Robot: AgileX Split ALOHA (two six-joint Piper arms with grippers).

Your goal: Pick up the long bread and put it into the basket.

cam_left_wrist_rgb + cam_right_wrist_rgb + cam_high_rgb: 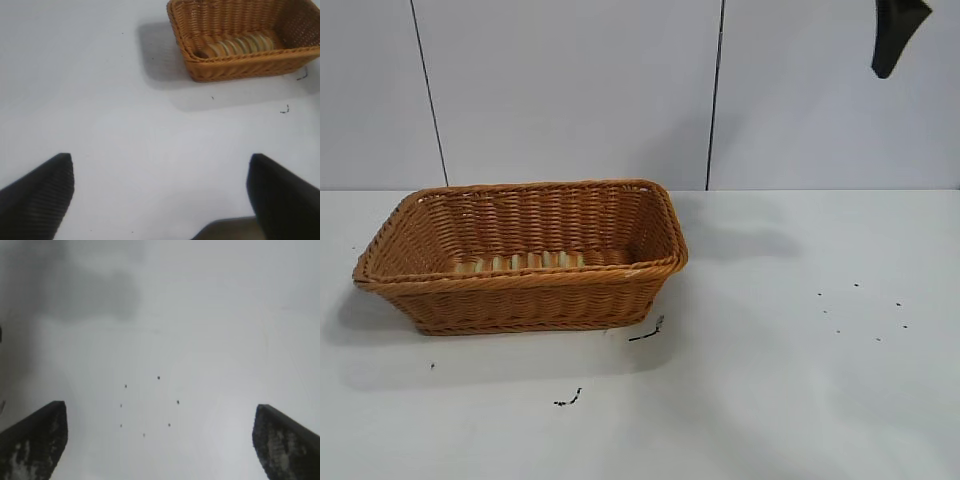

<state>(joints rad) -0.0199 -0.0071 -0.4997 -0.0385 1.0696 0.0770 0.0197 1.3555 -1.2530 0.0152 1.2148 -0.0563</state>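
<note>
Long bread [520,262] lies inside the basket [520,300] (both jaws spread apart, holding nothing).

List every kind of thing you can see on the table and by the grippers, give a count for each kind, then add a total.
Basket: 1, orange-brown wicker, on the table
Long bread: 1, lying inside the basket
Left gripper: 1, open, over bare table
Right gripper: 1, open, over bare table
Total: 4

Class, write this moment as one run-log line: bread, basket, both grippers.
long bread: lying inside basket | left gripper: open, empty, above bare table | right gripper: open, empty, raised at right
</note>
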